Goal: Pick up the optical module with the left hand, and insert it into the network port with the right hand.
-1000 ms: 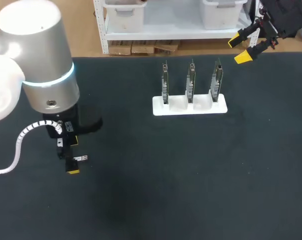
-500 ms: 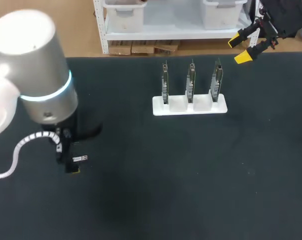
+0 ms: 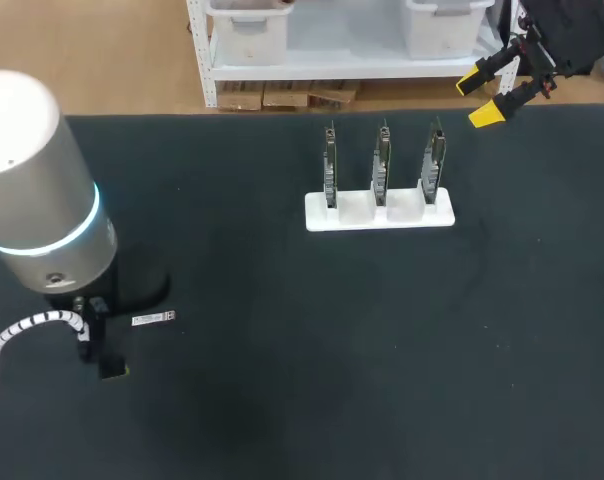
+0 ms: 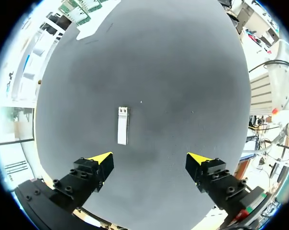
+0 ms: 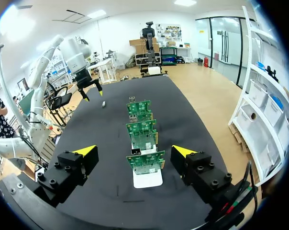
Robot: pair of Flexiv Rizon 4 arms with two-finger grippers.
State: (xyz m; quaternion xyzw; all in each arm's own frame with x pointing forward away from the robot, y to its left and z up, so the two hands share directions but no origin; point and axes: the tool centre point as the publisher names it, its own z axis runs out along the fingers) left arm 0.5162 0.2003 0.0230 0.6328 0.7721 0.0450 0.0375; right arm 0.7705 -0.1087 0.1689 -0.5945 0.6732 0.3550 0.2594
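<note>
Both grippers gape wide. Near the tabletop's left edge, my left gripper [image 4: 150, 158] hovers with the module [image 4: 122, 125] lying flat just ahead, untouched, nearer one finger. A card rack [image 3: 379, 212] stands toward the far edge. My right gripper [image 3: 477, 98] hangs over the far right corner.

- You'll find the optical module [image 3: 153, 319] as a slim, silvery-white bar with a label. It lies flat on the black table [image 3: 312, 400], toward its left side, with nothing touching it and well apart from the boards.
- You have three green circuit boards [image 3: 381, 165] standing upright side by side in a white stand [image 3: 379, 212] at the table's far middle. Their ports are too small to make out.
</note>
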